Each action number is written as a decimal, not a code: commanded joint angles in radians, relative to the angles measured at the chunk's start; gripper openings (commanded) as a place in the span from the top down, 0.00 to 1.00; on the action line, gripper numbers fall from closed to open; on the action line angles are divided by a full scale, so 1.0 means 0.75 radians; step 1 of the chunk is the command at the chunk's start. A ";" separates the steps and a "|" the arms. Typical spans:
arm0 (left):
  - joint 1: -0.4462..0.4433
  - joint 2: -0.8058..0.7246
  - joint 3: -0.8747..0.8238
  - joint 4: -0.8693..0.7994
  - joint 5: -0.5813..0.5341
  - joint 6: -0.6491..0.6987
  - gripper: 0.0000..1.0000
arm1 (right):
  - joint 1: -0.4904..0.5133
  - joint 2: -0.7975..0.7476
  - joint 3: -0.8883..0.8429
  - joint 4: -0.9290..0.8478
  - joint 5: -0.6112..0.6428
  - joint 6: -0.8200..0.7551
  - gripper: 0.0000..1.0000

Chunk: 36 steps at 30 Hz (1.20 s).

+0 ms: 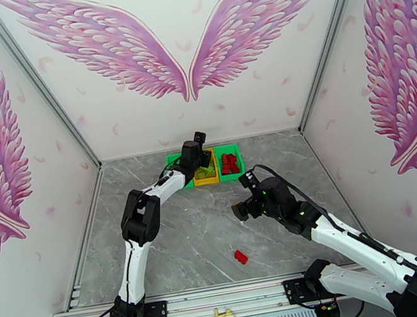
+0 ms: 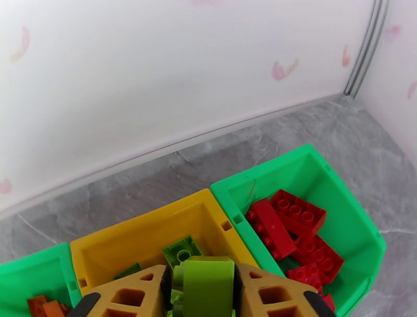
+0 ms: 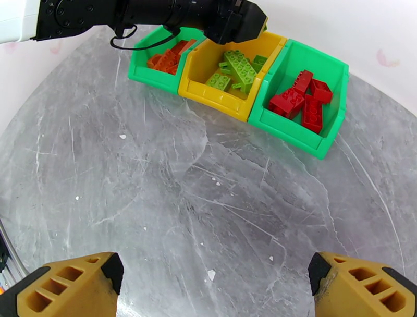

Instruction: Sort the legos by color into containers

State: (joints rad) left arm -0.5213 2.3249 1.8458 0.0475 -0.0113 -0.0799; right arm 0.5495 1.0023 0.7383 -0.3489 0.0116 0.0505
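The sorting is judged to be almost finished. Orange bricks [image 3: 168, 58] are gathered in the left green bin [image 3: 148, 78], light green bricks [image 3: 237, 65] in the yellow bin [image 3: 213, 99] beside it, and red bricks [image 3: 302, 99] in the right green bin [image 3: 286, 130]. The joined row of bins is set at 12 o'clock on the counter [image 1: 178, 244], close to the back wall.

Two pieces are seen outside the bins. A light green brick [image 2: 206, 284] is pinched in the left end effector [image 2: 204, 294] and held over the yellow bin, above the bricks lying in it. Its release there is judged to be the step in hand. A single red brick [image 1: 241, 256] lies loose on the counter toward 6 o'clock, well apart from the bins.

The right end effector [image 1: 241, 208] is seen with its fingers [image 3: 68, 287] spread wide and nothing between them, hovering above bare counter near the middle. In the top view the loose red brick lies near it at about 6 o'clock, not touched, and the right green bin lies at about 12 o'clock from it. What is left is judged to be the drop of the green brick, then the pick-up of the red one and its carry to the right green bin.
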 commanded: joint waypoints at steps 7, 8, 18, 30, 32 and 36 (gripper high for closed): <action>0.002 -0.292 -0.235 0.076 0.046 0.033 0.32 | -0.002 0.071 0.093 -0.126 0.042 0.033 0.01; 0.002 -0.347 -0.290 0.089 0.044 0.041 0.29 | 0.006 0.078 0.101 -0.143 0.044 0.038 0.01; 0.010 -0.866 -0.868 0.178 -0.032 0.019 0.16 | 0.189 0.159 0.139 -0.342 0.182 0.149 0.01; 0.081 -1.261 -1.322 0.168 -0.091 -0.014 0.01 | 0.535 0.354 0.181 -0.647 0.145 0.397 0.01; 0.092 -1.287 -1.368 0.168 -0.096 -0.014 0.01 | 0.588 0.417 0.204 -0.690 0.132 0.411 0.01; 0.106 -1.320 -1.413 0.181 -0.096 -0.010 0.01 | 0.643 0.551 0.252 -0.753 0.104 0.409 0.01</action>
State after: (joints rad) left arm -0.4465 1.3743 0.8078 0.1772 -0.0731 -0.0834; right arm 1.0103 1.3712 0.8883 -0.8360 0.1116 0.3267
